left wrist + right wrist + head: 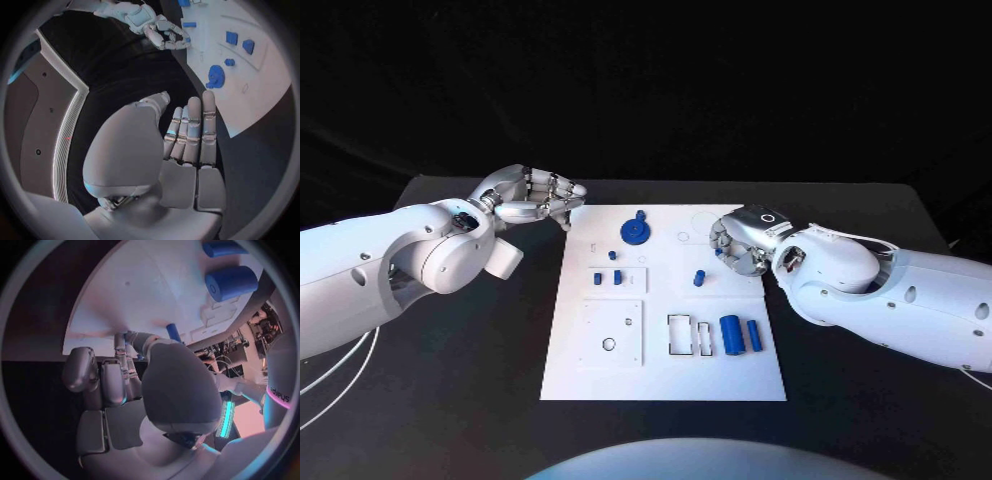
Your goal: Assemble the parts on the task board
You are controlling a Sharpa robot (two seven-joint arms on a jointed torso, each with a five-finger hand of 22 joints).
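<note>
Noting two blue cylinders (730, 333) lying nearest, beside open slots toward the task board's (661, 375) front. Holding the left hand (531, 198) just off the board's far left corner, fingers pressed side by side, gripping nothing. Curling the right hand (737, 245) over the board's right edge, close by a small upright blue peg (698, 277); cannot tell whether pinching it. Risking a toppled peg or a shoved board if the curled fingers drag sideways. Steering clear of the round blue part (635, 232) further back. Finding open black table (444, 400) on both sides for pulling the arms out.

dim dark surround, bright glare on the task board (589, 370).
</note>
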